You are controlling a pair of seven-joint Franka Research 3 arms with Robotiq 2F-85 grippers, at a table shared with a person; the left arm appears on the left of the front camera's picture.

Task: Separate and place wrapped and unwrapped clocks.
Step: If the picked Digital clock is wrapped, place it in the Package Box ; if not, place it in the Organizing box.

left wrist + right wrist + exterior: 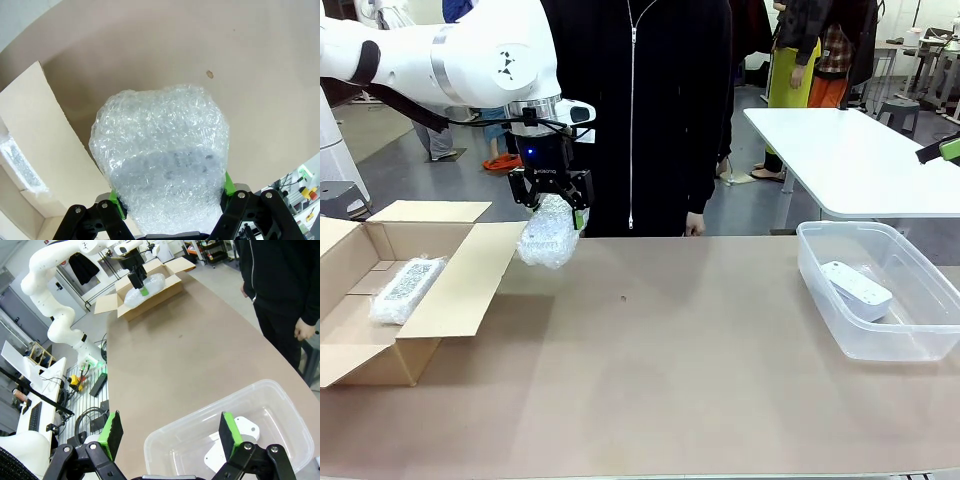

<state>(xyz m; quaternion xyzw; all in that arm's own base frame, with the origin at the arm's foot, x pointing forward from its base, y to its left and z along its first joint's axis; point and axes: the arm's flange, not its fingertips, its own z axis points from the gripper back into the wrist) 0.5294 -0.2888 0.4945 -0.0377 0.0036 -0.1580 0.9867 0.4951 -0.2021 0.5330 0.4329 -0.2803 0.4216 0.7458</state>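
No legible text, labels or numbers anywhere.

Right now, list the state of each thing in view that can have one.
Left hand: closed on a wrapped clock, held in the air by the box's flap.
Right hand: open, empty, above the tub.
Cardboard box: flaps open, one wrapped clock lying inside.
Clear plastic tub: no lid, holds the bare white clock.
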